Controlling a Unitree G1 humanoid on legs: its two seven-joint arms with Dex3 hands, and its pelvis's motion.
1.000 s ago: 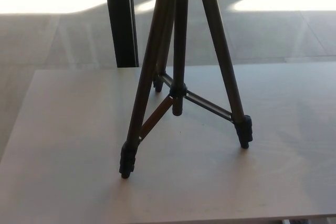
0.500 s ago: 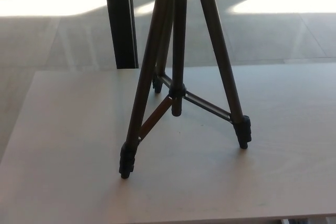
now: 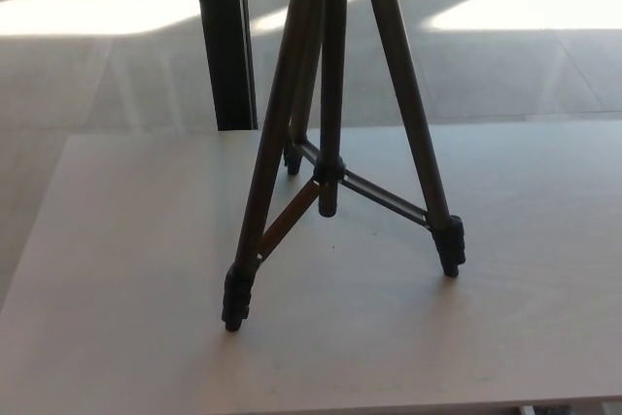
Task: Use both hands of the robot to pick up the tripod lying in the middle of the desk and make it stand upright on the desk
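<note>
— Head view: where is the tripod (image 3: 333, 133) and how does it sit?

— It stands upright on the surface (image 3: 126, 269), its long axis vertical, the top running out of the picture's upper edge. Three legs splay down from there. One foot (image 3: 234, 298) is planted toward the near edge, left of the middle; a second foot (image 3: 451, 245) is right of the middle, a bit farther back; the third foot (image 3: 292, 157) is close to the far edge. The centre column (image 3: 329, 182) hangs between them, its lower end above the surface, joined to the legs by thin braces (image 3: 384, 196).

— Which way does it lean?

— No lean that I can tell; all three feet touch the surface.

— Room around it?

— Bare surface spreads wide to the left and right edges, and a strip lies open along the near edge. Behind the far edge stands a dark post (image 3: 224, 36), just left of the legs, on a sunlit floor (image 3: 505, 55).

— The hands?

— Neither the left nor the right one shows, so their fingers cannot be told.
</note>
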